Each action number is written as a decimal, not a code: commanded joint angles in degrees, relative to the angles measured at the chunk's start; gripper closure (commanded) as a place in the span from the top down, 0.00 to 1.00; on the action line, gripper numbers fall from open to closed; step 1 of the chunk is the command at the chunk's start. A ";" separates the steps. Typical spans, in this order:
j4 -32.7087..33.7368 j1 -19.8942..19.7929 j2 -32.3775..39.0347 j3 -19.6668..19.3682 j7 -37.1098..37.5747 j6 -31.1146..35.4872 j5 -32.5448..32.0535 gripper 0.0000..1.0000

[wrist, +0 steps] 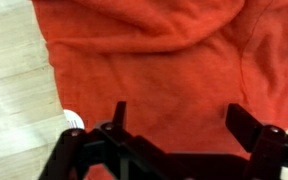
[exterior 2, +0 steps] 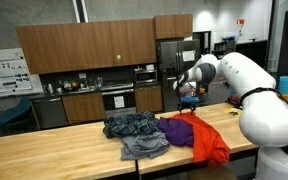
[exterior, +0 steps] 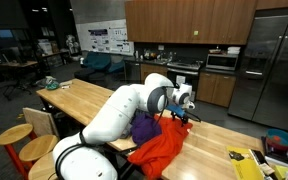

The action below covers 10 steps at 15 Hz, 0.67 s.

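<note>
An orange-red cloth (wrist: 174,60) fills most of the wrist view, lying on the light wooden table (wrist: 14,90). My gripper (wrist: 181,118) hovers above it, open, with nothing between its black fingers (wrist: 246,122). In both exterior views the gripper (exterior: 187,108) (exterior 2: 189,92) hangs above the table, over the clothes. The orange-red cloth (exterior: 159,145) (exterior 2: 209,140) lies beside a purple garment (exterior: 144,128) (exterior 2: 181,130). Next to them is a heap of dark plaid and plain grey clothes (exterior 2: 134,130).
The clothes lie on a long wooden table (exterior 2: 44,150) (exterior: 94,97). Yellow items and clutter (exterior: 254,160) sit at its near end. Wooden stools (exterior: 24,140) stand beside it. Kitchen cabinets, an oven (exterior 2: 117,100) and a fridge (exterior: 269,70) line the back.
</note>
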 commanded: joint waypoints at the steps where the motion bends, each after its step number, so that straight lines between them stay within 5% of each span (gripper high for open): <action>1: 3.28 0.69 1.18 -1.15 2.47 -3.61 -1.49 1.00; 10: 6.83 -0.46 3.90 0.99 -0.16 -3.89 0.05 1.00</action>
